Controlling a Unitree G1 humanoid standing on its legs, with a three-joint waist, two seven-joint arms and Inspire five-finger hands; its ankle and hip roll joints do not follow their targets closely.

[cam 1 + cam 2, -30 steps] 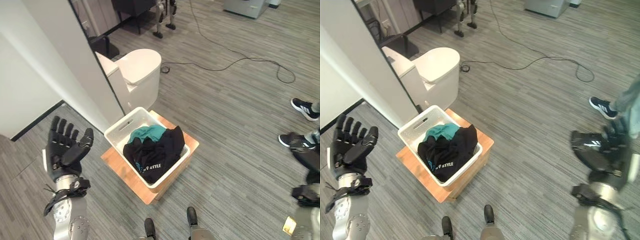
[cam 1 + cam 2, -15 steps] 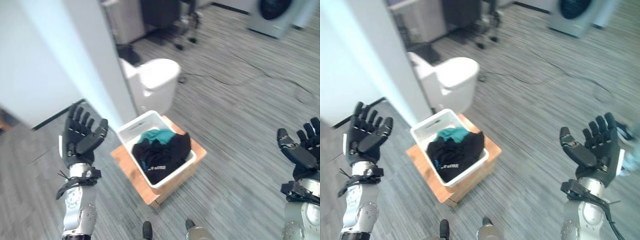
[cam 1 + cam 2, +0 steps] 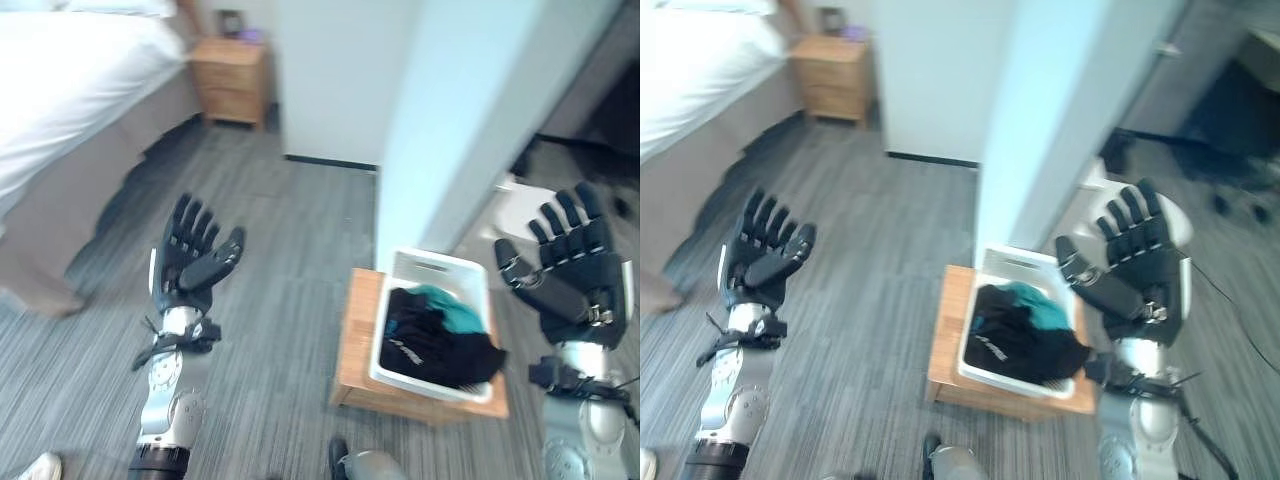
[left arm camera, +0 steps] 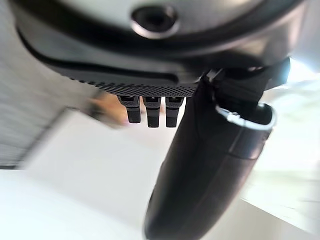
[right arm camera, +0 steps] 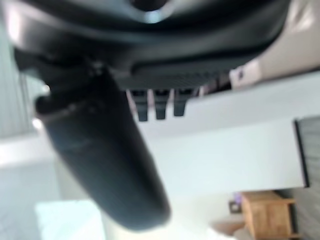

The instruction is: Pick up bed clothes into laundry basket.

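My left hand (image 3: 190, 262) and right hand (image 3: 570, 272) are black on silver-grey arms. The basket (image 3: 428, 270) is white. In it lie black clothes (image 3: 430, 345) with pale print and a teal garment (image 3: 447, 305). The stand (image 3: 352, 345) under it is light orange-brown wood. The floor (image 3: 290, 230) is grey, streaked in plank lines. The bed (image 3: 60, 80) is white over a grey-brown base. The nightstand (image 3: 230, 80) is tan wood. The wall (image 3: 470, 110) is pale blue-white.
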